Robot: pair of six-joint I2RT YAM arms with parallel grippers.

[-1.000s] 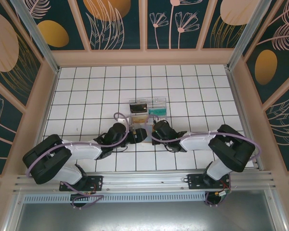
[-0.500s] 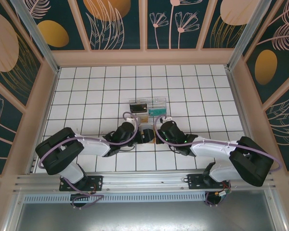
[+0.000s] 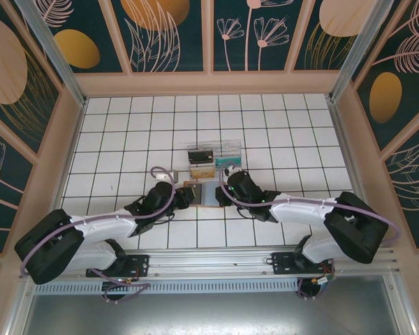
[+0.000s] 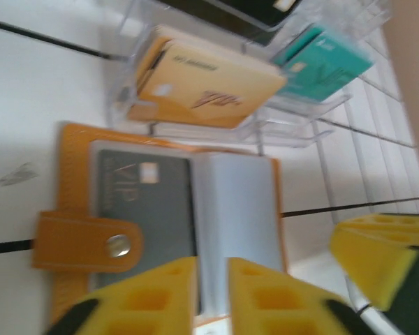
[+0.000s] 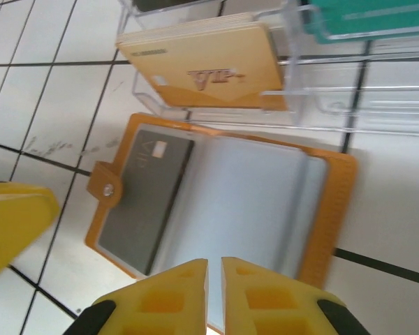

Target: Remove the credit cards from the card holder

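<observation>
The card holder is laid open on the desk just before the tray, its long axis running left to right between both pincers. The grey card is seated in its left half, so the left pincer is judged nearer than the right pincer. Both are pressed almost together at the near edge; whether a leaf is pinched cannot be told.

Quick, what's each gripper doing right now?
Left gripper: jaws nearly shut at the open tan-orange leather card holder; grip cannot be told.
Right gripper: nearly shut over the same holder; grip cannot be told.
</observation>
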